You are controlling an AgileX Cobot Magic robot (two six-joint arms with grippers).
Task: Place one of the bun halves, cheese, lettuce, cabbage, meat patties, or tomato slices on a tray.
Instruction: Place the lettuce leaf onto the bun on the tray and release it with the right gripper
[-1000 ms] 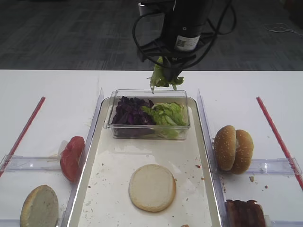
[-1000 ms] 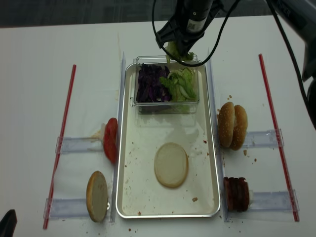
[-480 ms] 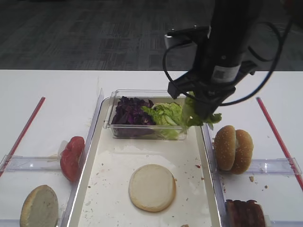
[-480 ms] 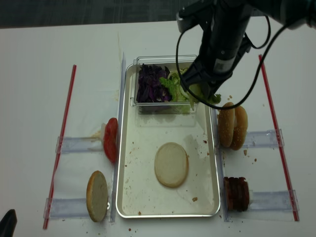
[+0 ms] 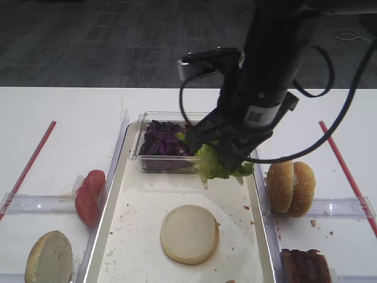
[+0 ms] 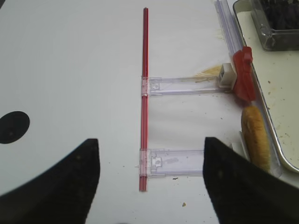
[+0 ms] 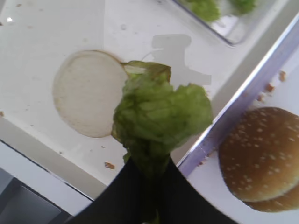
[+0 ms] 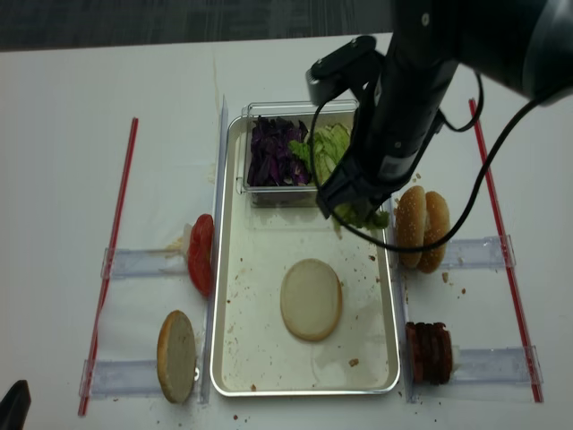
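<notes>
My right gripper point(image 5: 227, 158) is shut on a clump of green lettuce point(image 5: 219, 167) and hangs over the cream tray point(image 5: 138, 236), just in front of the clear tub. In the right wrist view the lettuce point(image 7: 159, 116) dangles beside a bun half point(image 7: 86, 93) that lies cut face up on the tray. The purple cabbage point(image 8: 273, 152) and more lettuce point(image 8: 327, 143) fill the tub. My left gripper point(image 6: 149, 158) is open over the bare table left of the tray, holding nothing.
Tomato slices point(image 5: 89, 196) and another bun half point(image 5: 49, 258) stand in clear holders left of the tray. Sesame buns point(image 5: 290, 186) and meat patties point(image 5: 305, 266) stand on the right. Red strips point(image 8: 112, 251) border both sides.
The right gripper carried the lettuce from above the tub's far edge, over to the right, then forward and down over the tray. The left gripper has not moved.
</notes>
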